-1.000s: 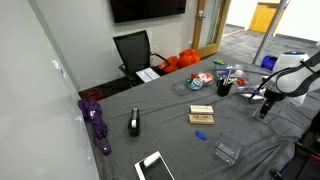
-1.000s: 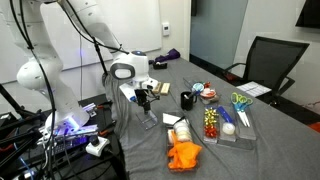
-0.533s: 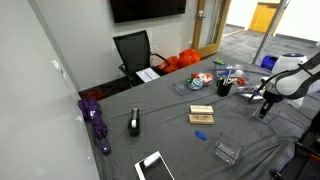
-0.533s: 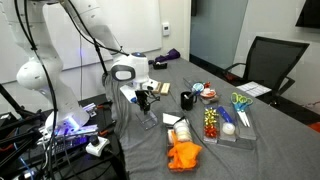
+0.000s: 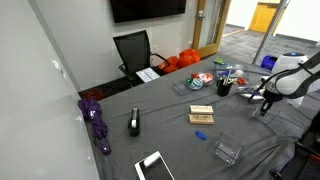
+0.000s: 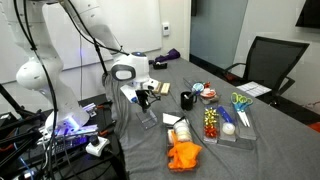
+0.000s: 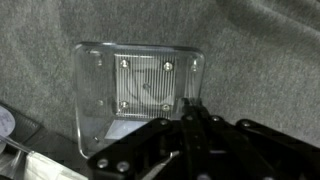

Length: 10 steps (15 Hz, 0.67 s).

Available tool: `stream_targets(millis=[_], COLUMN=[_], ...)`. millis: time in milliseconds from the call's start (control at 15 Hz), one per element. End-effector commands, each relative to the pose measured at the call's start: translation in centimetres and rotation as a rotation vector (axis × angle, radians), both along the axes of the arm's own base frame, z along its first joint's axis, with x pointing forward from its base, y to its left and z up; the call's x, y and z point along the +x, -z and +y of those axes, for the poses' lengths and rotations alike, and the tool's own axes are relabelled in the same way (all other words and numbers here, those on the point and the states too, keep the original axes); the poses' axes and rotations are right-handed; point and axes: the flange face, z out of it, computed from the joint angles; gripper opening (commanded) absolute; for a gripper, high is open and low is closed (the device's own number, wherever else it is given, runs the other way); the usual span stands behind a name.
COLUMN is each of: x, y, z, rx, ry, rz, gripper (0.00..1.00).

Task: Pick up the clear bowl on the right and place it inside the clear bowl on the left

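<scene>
In the wrist view a clear square bowl (image 7: 135,88) with a ribbed bottom lies on the grey cloth. My gripper (image 7: 190,112) is shut, its two fingers pinched together on the bowl's near right rim. In both exterior views the gripper (image 5: 263,108) (image 6: 146,100) points down at the table edge closest to the robot, with this clear bowl (image 6: 150,121) under it. Another clear bowl (image 5: 227,152) sits apart on the cloth near the table's front edge.
A black cup (image 5: 225,88) (image 6: 187,100) and a tray of small items (image 6: 226,126) stand near the gripper. A wooden block (image 5: 202,116), a black tape dispenser (image 5: 134,123), a purple umbrella (image 5: 97,124) and orange cloth (image 6: 184,156) lie around the table.
The jaws have closed from wide open to shut on the bowl's rim. The arm and the bowl have stayed in place.
</scene>
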Motion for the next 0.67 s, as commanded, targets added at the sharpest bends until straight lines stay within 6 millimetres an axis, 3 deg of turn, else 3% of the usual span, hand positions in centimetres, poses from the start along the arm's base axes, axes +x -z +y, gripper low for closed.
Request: stream_targets(millis=[0, 267, 600], x=[0.1, 0.5, 1.0], y=[0.0, -1.3, -2.4], z=[-0.5, -0.2, 1.5], rx=[-0.005, -0.005, -0.001], ry=[-0.008, 0.024, 0.034], rz=[-0.018, -0.031, -0.060], gripper=[0.01, 0.01, 0.01])
